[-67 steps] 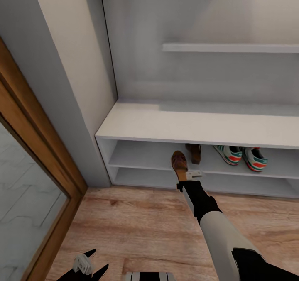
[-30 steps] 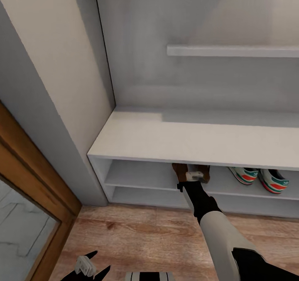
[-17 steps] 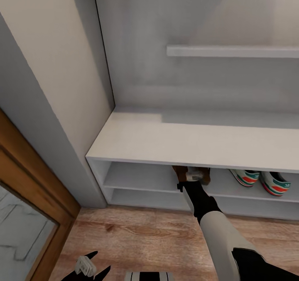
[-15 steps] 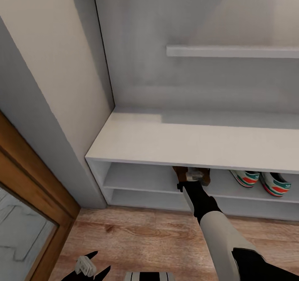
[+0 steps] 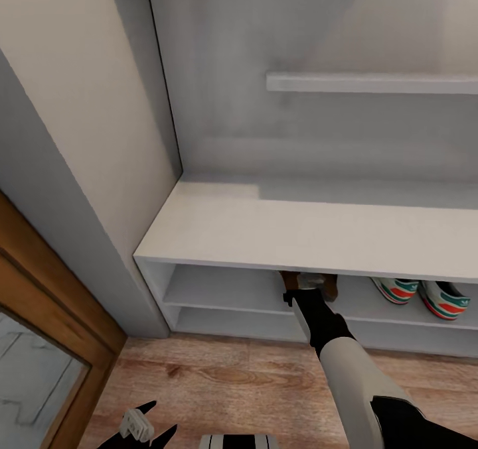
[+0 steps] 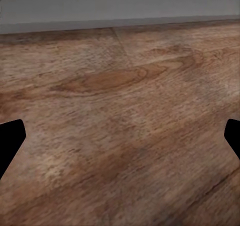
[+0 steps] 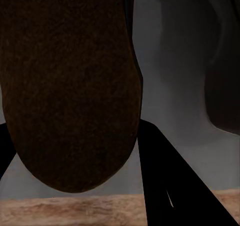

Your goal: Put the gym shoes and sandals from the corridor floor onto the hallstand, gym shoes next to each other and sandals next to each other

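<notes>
Right gripper (image 5: pixel 310 283) reaching into the hallstand (image 5: pixel 279 237) upper tier, clamped on a sandal (image 7: pixel 70 86), second sandal (image 5: pixel 330 288) just beside it, gym shoes (image 5: pixel 421 296) further right, left gripper (image 5: pixel 143 426) spread wide over the corridor floor (image 6: pixel 120 126)

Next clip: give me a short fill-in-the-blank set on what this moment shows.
1. The gym shoes stand on the hallstand's ____ open tier.
2. The right claw reaches into that tier with a ____.
3. The left claw hangs over the ____ floor.
4. The gym shoes' stripes are ____.

Missing words: upper; sandal; wood; green
</notes>
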